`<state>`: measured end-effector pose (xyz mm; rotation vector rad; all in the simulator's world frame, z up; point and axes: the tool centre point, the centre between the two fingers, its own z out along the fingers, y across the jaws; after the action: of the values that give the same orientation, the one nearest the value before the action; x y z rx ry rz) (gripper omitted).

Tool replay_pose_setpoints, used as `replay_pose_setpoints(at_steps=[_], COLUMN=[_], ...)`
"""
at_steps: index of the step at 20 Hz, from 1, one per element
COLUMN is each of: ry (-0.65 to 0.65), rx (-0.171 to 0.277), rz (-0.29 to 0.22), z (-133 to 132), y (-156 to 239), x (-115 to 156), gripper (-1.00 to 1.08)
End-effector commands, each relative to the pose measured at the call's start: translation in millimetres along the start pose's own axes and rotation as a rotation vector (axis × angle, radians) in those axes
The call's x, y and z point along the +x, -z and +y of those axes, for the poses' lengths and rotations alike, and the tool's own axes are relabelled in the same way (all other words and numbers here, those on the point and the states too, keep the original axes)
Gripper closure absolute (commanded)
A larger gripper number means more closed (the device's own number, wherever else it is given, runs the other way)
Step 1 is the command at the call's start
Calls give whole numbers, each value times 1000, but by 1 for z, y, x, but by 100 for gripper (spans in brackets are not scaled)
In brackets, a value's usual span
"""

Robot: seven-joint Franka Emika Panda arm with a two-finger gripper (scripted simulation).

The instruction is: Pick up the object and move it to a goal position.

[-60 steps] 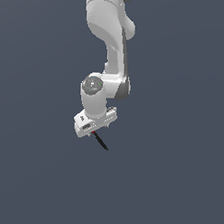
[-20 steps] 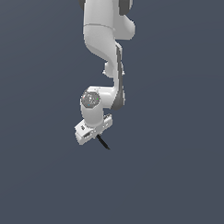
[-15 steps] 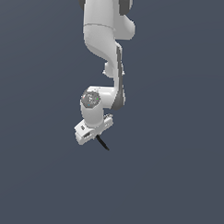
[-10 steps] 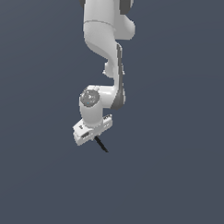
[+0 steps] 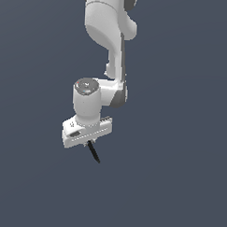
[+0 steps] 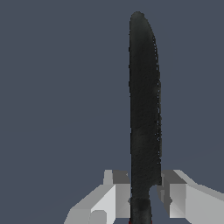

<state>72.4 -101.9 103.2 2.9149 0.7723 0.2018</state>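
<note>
The object [image 5: 93, 152] is a thin black stick that hangs down from under the white hand in the exterior view. In the wrist view the object [image 6: 144, 109] fills the middle as a long black blade-like shape, with a hint of red at its held end. My gripper [image 6: 144, 197] is shut on it, one grey finger [image 6: 114, 192] pressed against each side. In the exterior view my gripper [image 5: 89, 142] is mostly hidden by the hand and hangs in mid-air over the plain dark ground.
The white arm [image 5: 109, 35] comes down from the upper edge of the exterior view. Around it there is only uniform dark grey-blue background.
The hand with the object has drifted slightly lower and toward the exterior view's left over the last three seconds. The grip on the stick has closed.
</note>
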Motion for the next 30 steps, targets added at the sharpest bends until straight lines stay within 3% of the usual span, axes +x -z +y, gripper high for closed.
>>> replay_pose_setpoints(at_steps=[1,9,17,24,30], ry=[-53,-232,-404,-531,-597], rx=[-48,-212,-371,-489,-552], rz=[27,110,188,242,269], z=[20,84,135,162,172], y=[27,127,233,316,360], x=[15,50,65,65,61], gripper=[108,108,108,108,108])
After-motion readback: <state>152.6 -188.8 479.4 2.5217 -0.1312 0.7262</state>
